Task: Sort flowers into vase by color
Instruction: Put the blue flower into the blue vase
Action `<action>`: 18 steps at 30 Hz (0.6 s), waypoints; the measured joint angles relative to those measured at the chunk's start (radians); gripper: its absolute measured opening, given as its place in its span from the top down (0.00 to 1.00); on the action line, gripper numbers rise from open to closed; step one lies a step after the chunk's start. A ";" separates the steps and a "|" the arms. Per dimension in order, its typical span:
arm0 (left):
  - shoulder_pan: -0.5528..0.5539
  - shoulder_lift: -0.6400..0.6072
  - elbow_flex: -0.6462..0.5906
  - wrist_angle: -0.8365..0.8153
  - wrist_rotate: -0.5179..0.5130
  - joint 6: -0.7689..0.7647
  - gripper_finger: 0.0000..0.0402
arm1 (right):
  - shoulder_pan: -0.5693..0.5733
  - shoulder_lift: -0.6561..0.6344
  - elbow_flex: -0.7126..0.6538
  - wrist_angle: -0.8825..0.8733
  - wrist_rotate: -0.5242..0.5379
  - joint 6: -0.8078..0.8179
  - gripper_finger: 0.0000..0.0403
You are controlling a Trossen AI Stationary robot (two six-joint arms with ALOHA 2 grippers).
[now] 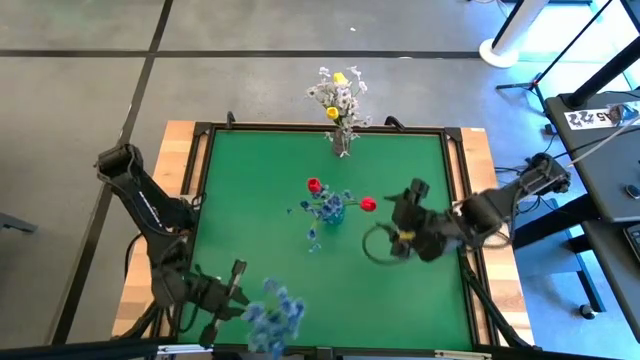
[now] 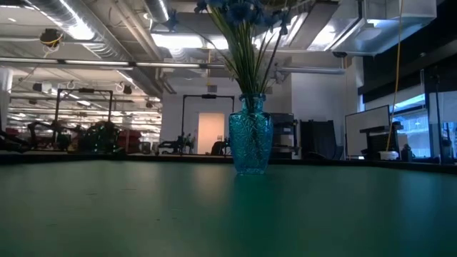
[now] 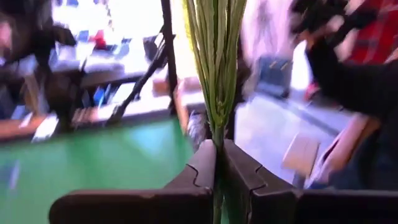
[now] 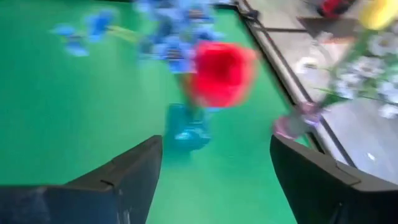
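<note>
A blue glass vase (image 1: 331,214) stands mid-table with blue blooms and two red buds (image 1: 313,185) over it; the low view shows its green stems (image 2: 248,64). A clear vase (image 1: 343,142) at the far edge holds white sprays and yellow buds (image 1: 338,95). My left gripper (image 1: 243,303), at the near edge, is shut on a bunch of blue flowers (image 1: 276,316). My right gripper (image 1: 398,216) is open just right of the blue vase (image 4: 185,129), with one red bud (image 4: 221,71) ahead of its spread fingers and touching neither. My left gripper (image 3: 219,163) pinches a bundle of several thin green stems (image 3: 217,134) between its two fingers, which lie across them. The stems run on past the fingertips and fan out. The bunch is lifted clear of the table, its blue blooms (image 1: 276,316) over the near edge.
Black rails (image 1: 200,170) frame the green mat, with wooden strips outside them. A dark cable loop (image 1: 379,245) hangs by the right gripper. A person's dark sleeve (image 3: 348,74) shows beyond the table in the left wrist view. Bare mat (image 1: 250,200) lies left of the blue vase.
</note>
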 joint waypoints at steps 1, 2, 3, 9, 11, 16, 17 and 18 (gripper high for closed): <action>0.017 0.000 0.000 0.051 0.040 0.052 0.98 | 0.026 0.008 -0.001 0.017 0.000 0.007 0.26; 0.039 0.000 0.000 0.098 0.080 0.093 0.98 | 0.052 0.016 -0.001 0.048 0.000 0.010 0.26; 0.064 0.000 0.000 0.134 0.115 0.129 0.98 | 0.079 0.023 -0.001 0.097 -0.004 0.010 0.26; 0.243 0.006 0.000 0.215 0.334 0.222 0.98 | 0.238 0.101 -0.001 0.573 -0.058 -0.233 0.26; 0.295 0.020 0.000 0.235 0.386 0.225 0.98 | 0.258 0.126 -0.001 0.744 -0.060 -0.343 0.27; 0.384 0.116 0.000 0.360 0.422 0.226 0.98 | 0.228 0.230 0.000 1.045 -0.015 -0.486 0.31; 0.394 0.141 0.000 0.390 0.422 0.226 0.98 | 0.212 0.250 0.000 1.085 -0.011 -0.502 0.32; 0.400 0.161 0.000 0.420 0.422 0.227 0.98 | 0.195 0.266 0.000 1.106 -0.009 -0.508 0.34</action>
